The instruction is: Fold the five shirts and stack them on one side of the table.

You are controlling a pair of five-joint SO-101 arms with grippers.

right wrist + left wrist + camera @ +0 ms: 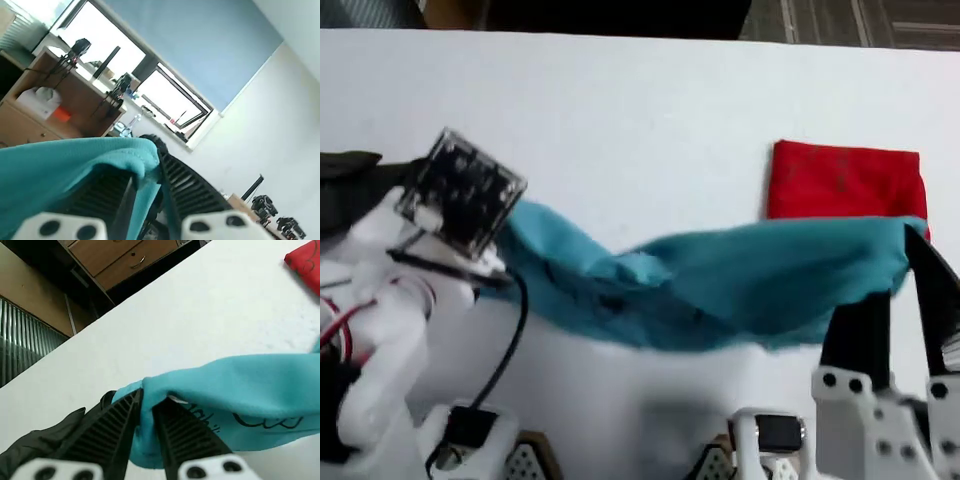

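The left gripper (pixel 148 401) has its fingers closed tight on a bunched edge of the teal shirt (pixel 720 280). The right gripper (pixel 151 156) pinches the opposite end just as narrowly. Either thin hold could slip if the arms pull further apart, dropping that end in a heap. The shirt hangs stretched between them, apparently lifted off the table (pixel 640 90) and sagging in the middle. Its long axis runs parallel to the near edge, from left side to right. Its right end overlaps the folded red shirt (pixel 845 180) and could drag it askew. A black shirt (pixel 40 445) lies by the left edge.
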